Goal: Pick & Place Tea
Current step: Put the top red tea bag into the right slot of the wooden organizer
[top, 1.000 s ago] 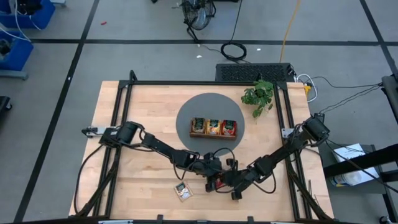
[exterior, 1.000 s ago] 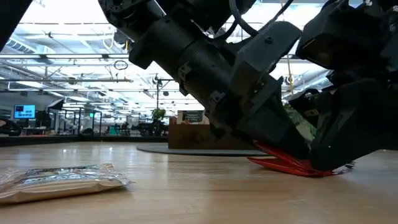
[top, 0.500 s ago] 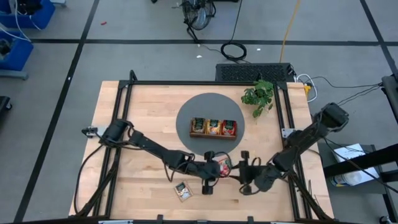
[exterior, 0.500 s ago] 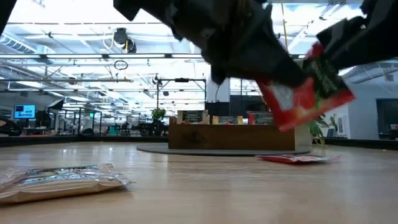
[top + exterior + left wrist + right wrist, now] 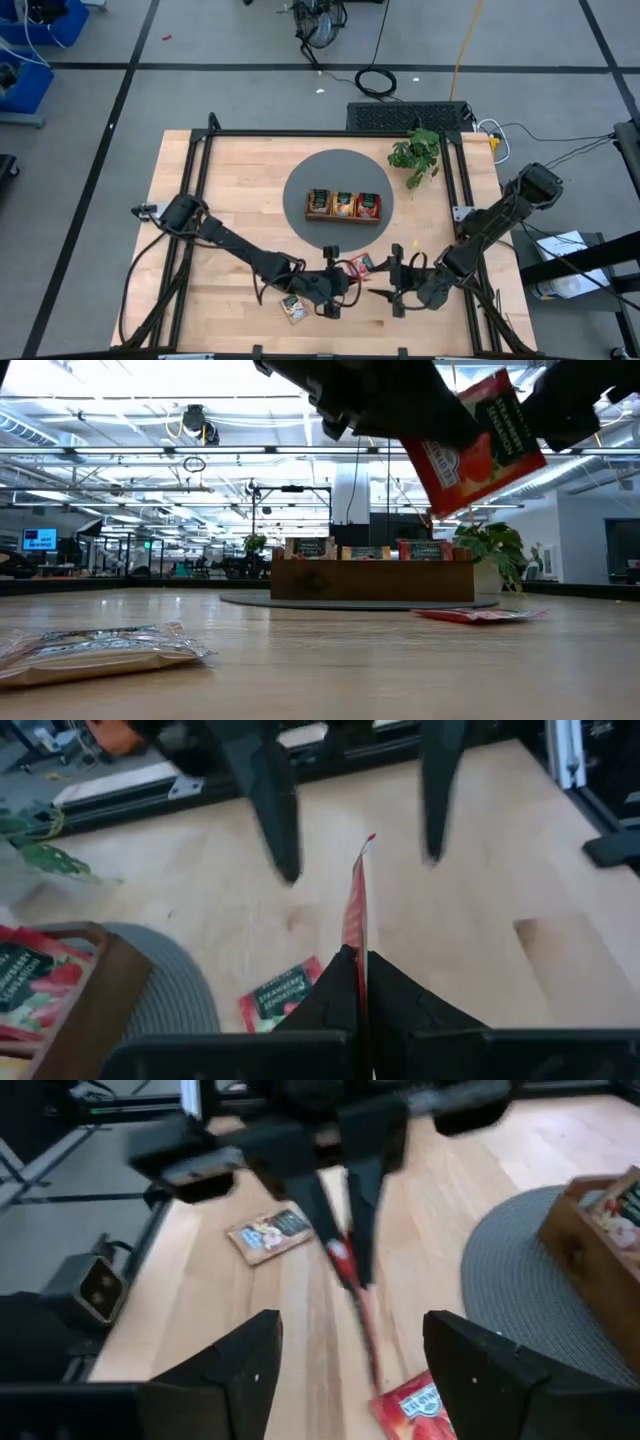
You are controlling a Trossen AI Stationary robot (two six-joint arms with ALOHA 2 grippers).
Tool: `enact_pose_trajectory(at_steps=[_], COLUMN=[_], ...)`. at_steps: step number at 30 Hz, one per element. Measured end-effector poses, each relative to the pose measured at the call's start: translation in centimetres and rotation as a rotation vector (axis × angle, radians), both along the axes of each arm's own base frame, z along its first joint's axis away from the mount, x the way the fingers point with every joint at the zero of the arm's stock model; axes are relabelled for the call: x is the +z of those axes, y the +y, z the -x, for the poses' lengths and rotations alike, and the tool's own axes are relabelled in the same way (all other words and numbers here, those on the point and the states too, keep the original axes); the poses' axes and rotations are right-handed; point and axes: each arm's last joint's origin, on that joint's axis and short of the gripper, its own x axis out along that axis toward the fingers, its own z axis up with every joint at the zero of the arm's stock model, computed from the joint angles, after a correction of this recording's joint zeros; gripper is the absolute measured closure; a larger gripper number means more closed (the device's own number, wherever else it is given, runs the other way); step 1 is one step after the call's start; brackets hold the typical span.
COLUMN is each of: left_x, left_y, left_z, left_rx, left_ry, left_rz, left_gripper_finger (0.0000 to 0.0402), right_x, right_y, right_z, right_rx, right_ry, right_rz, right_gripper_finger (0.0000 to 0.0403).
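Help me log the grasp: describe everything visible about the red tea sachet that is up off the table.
The red tea sachet is a small flat packet with a dark green top band, white lettering and a red fruit picture. It hangs tilted above the wooden table, clear of it. The left gripper is shut on one edge; edge-on, it looks thin. The right gripper stands open, apart from it.

Both arms are dark, near-black, built of slim tubular links joined by bulkier rounded joint housings, with thin dark cables looping beside the forearms. The left gripper (image 5: pixel 361 982) ends in two flat, wedge-shaped black fingers (image 5: pixel 400 1010) mounted on a broad black crossbar. The right gripper (image 5: pixel 355 1370) carries two slim black fingers (image 5: pixel 485 1370) with matte, faceted faces tapering to blunt tips; no markings or screws can be made out.
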Motion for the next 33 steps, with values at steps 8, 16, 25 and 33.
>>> enact_pose_trajectory(at_steps=[8,16,25,33], left_x=[0.0,-0.1,-0.2,3.4], left_y=[0.3,0.2,0.2,-1.2], left_z=[-0.1,-0.1,0.0,2.6], left_rx=[0.017,0.003,-0.019,-0.080], left_ry=[-0.001,0.007,0.028,0.045], left_rz=[0.020,0.029,-0.008,-0.058], left_gripper_finger=[0.0372,0.0386,0.0386,0.0328], right_x=[-0.8,-1.7,-1.4,-1.9], right_y=[-0.6,-1.4,-1.3,-1.5], right_z=[-0.4,-1.7,-2.0,-1.7], right_rx=[-0.045,-0.016,0.072,0.057], right_ry=[0.048,0.095,0.078,0.130], right_rz=[-0.004,-0.005,0.033,0.038], right_gripper_finger=[0.0203,0.0311,0.0399,0.0402])
